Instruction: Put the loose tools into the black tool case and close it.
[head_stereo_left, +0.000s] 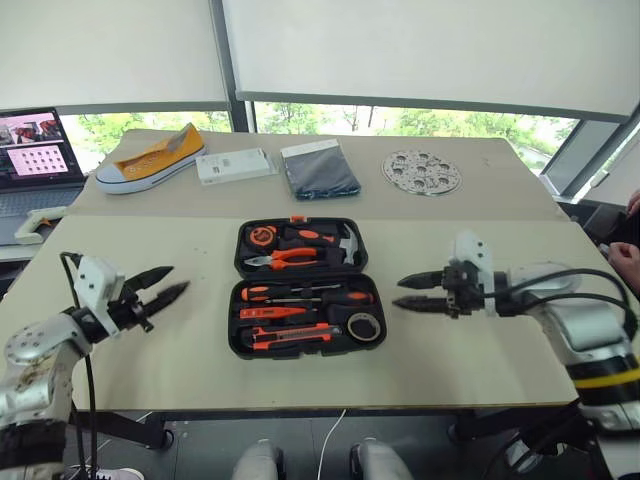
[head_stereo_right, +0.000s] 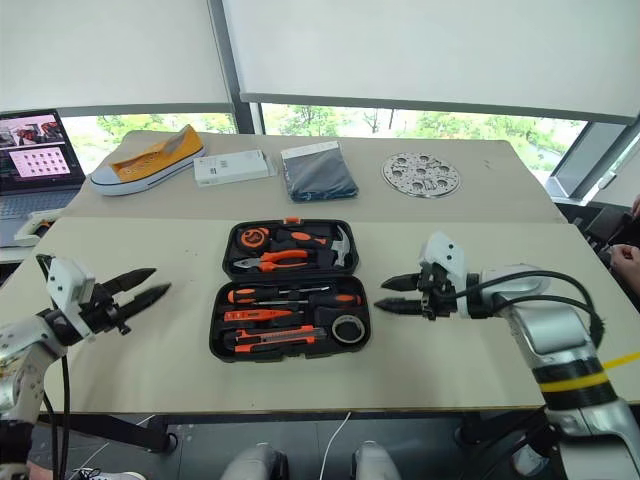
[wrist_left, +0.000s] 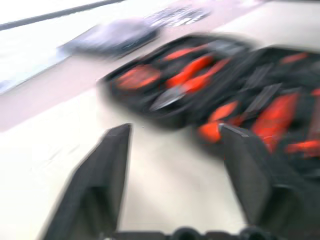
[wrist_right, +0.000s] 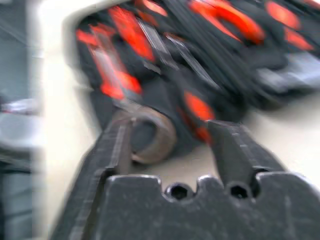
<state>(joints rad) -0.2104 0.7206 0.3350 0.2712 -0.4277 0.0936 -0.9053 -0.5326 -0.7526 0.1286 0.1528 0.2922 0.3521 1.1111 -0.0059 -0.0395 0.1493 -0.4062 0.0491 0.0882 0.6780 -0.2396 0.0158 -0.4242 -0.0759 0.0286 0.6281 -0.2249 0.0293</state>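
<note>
Both grippers hang over the front half of the table, one on each side of the case, and neither is holding anything. Left gripper (head_stereo_left: 160, 284) has its two black fingers spread apart with clear daylight between them, pointing in toward the case. Right gripper (head_stereo_left: 414, 290) is the same deal, fingers parted and empty, aimed at the case from the other side.

Between them sits the black tool case (head_stereo_left: 298, 288), lying open and flat on the table (head_stereo_left: 180, 370). In the near half you can see the two black-and-orange screwdrivers (head_stereo_left: 300, 293), the slim orange screwdriver (head_stereo_left: 272, 312), the utility knife (head_stereo_left: 290, 336) and the grey tape roll (head_stereo_left: 363, 327) at the right end. So the loose tools look seated in their slots, lid not closed yet. Far half holds the pliers (head_stereo_left: 283, 259), a hammer (head_stereo_left: 345, 243) and a tape measure (head_stereo_left: 262, 236).

Further back: a folded dark cloth (head_stereo_left: 318, 168), a white box (head_stereo_left: 234, 165), a yellow sneaker (head_stereo_left: 150, 160), a round metal plate (head_stereo_left: 421, 172), and a laptop (head_stereo_left: 35, 160) off to the left.
</note>
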